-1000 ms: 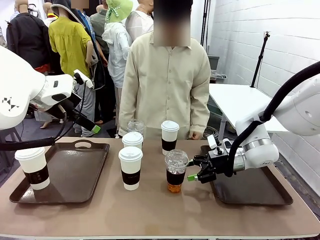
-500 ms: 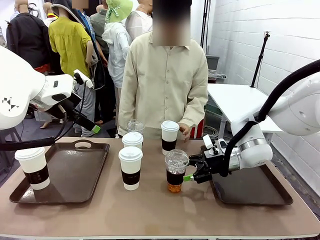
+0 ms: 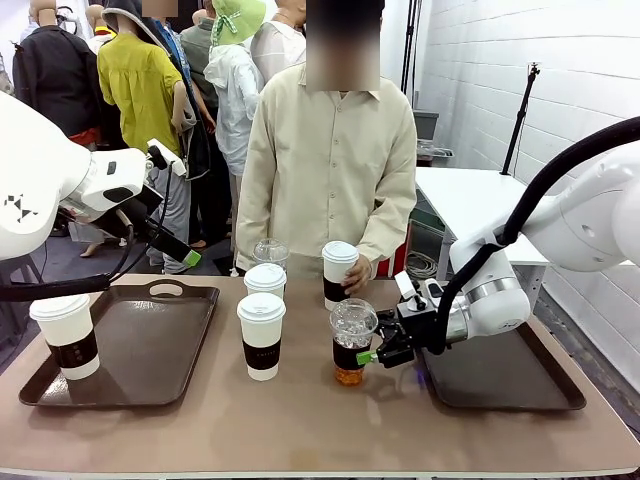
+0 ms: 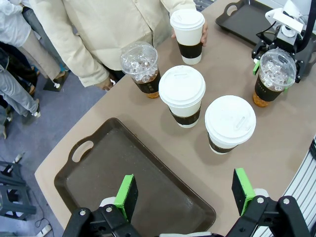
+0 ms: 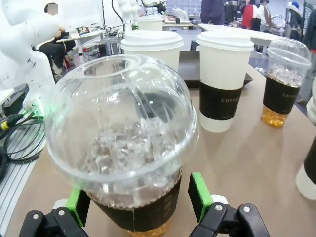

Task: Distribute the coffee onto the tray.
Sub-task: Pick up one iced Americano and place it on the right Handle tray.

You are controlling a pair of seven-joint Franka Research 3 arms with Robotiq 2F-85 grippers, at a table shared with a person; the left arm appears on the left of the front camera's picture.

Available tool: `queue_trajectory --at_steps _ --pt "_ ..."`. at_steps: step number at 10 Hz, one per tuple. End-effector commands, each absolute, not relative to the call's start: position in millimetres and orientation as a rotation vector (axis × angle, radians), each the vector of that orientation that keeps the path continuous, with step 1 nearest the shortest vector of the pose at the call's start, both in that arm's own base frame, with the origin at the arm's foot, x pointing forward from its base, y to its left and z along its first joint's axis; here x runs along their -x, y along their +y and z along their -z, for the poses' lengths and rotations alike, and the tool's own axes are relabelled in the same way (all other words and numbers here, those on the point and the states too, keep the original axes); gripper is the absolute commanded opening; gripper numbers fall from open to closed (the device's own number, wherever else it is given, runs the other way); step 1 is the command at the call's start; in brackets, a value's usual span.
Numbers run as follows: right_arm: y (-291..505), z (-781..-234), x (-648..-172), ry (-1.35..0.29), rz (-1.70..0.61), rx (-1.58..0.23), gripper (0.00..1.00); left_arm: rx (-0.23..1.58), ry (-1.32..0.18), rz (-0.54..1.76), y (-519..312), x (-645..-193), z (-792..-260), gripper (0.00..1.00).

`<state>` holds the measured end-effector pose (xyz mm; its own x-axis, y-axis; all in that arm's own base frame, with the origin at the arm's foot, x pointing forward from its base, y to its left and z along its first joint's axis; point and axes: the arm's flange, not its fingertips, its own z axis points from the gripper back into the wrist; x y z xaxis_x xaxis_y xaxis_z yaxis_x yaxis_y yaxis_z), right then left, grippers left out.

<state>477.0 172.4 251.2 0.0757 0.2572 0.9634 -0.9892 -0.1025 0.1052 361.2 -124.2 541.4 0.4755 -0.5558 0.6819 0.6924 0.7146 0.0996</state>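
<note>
Where ice (image 5: 126, 148) floats, the domed cup (image 5: 118, 89) is clear.

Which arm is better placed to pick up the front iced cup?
Right. The right claw stands open around the iced cup at band height, with the right tray beside it. The left claw hangs open over the left tray, far from that cup.

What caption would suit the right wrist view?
Open right gripper straddles a dome-lidded iced coffee, paper cups standing behind.
</note>
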Motion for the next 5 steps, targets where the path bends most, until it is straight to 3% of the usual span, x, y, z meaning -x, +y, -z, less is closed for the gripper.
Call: queue_trajectory --at_steps 1,5 --pt "184.0 -248.2 -485.6 -0.877 -1.338 -1.188 1.00 0.203 -0.749 0.770 -123.6 -360.8 -541.1 1.00" --pt "192.7 -241.1 -488.9 -0.851 -1.301 -1.206 1.00 0.203 -0.749 0.770 -123.6 -360.8 -541.1 1.00"
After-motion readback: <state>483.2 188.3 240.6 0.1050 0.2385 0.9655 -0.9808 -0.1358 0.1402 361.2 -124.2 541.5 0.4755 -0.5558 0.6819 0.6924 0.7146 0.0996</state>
